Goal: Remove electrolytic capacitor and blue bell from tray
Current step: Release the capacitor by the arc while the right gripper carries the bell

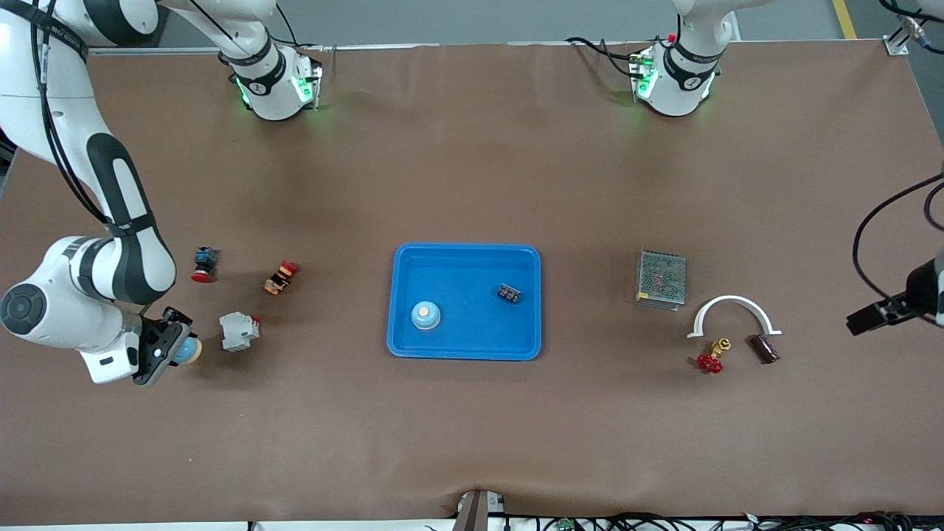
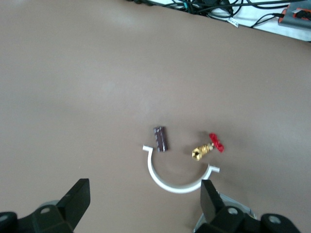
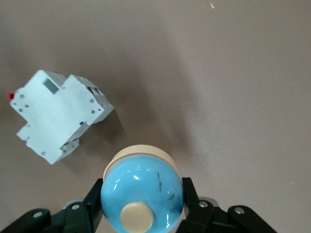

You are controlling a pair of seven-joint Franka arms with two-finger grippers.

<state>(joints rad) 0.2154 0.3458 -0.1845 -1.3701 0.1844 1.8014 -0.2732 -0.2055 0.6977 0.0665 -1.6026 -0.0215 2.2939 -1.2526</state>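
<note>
Right gripper (image 3: pixel 142 206) clamped on a blue bell (image 3: pixel 142 191), bell seated between the jaws, cream base pointing away from the wrist, up off the table beside the white breaker (image 3: pixel 59 115). Left gripper (image 2: pixel 143 204) jaws wide apart, nothing held; brown capacitor (image 2: pixel 161 138) lies on the table out ahead of the jaws, just past the white curved clip (image 2: pixel 172 183). Second bell (image 1: pixel 425 315) sits in the blue tray (image 1: pixel 464 350).

Even overhead light, soft short shadows beside objects on the table (image 1: pixel 472 184), slight blur in the left wrist view.
</note>
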